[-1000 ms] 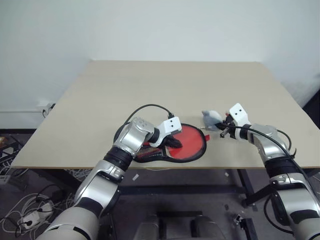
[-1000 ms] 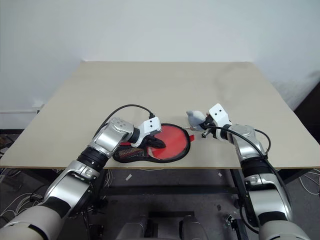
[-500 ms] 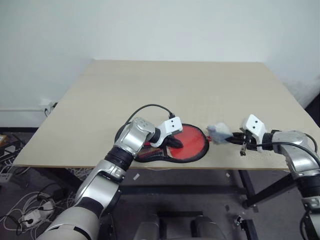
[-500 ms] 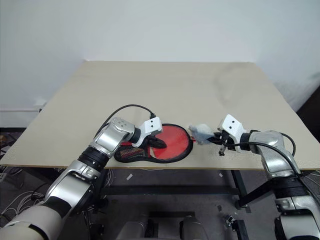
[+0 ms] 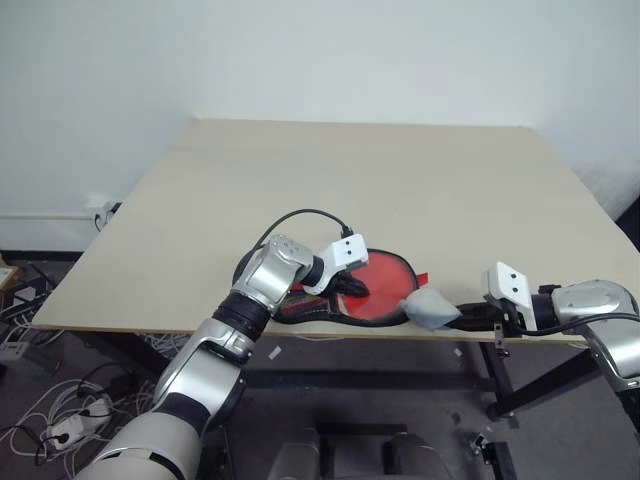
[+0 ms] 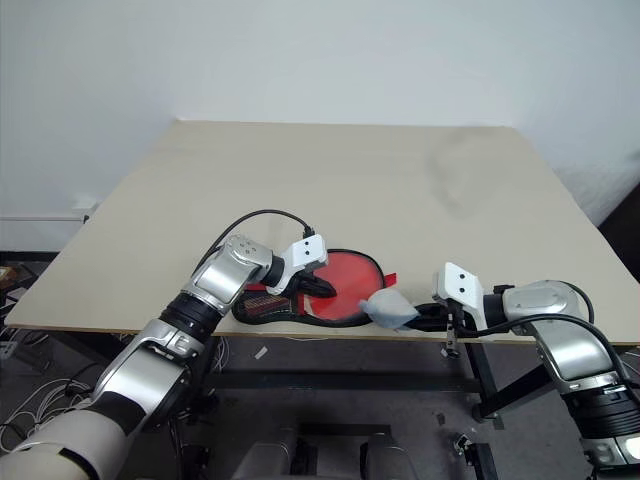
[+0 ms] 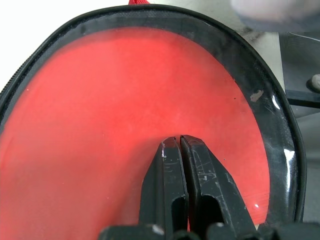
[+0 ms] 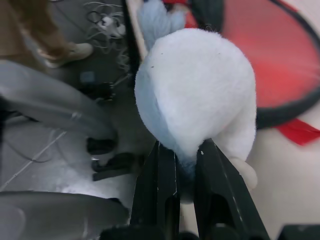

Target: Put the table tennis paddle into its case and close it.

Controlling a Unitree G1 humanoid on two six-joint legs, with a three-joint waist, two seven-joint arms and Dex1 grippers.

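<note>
The case (image 5: 372,320), black with a zip rim and a round red face, lies flat near the table's front edge. My left gripper (image 5: 352,288) is shut, with its tips (image 7: 179,141) resting on the glossy red face. I cannot tell whether that red is the table tennis paddle's rubber seen through the cover. A striped red and dark part (image 6: 260,299) under my left wrist looks like the paddle's handle. My right gripper (image 5: 455,317) points left at the table's front edge and is shut on a small grey-blue and white plush toy just right of the case.
The beige table (image 5: 400,180) stretches bare behind the case. A small red tab (image 5: 415,277) sticks out at the case's right side. The plush toy hangs partly over the front edge, with floor and cables below.
My right gripper has carried the plush toy back from beside the case to the table's front edge and has swung to point left. The left gripper has stayed on the case.
</note>
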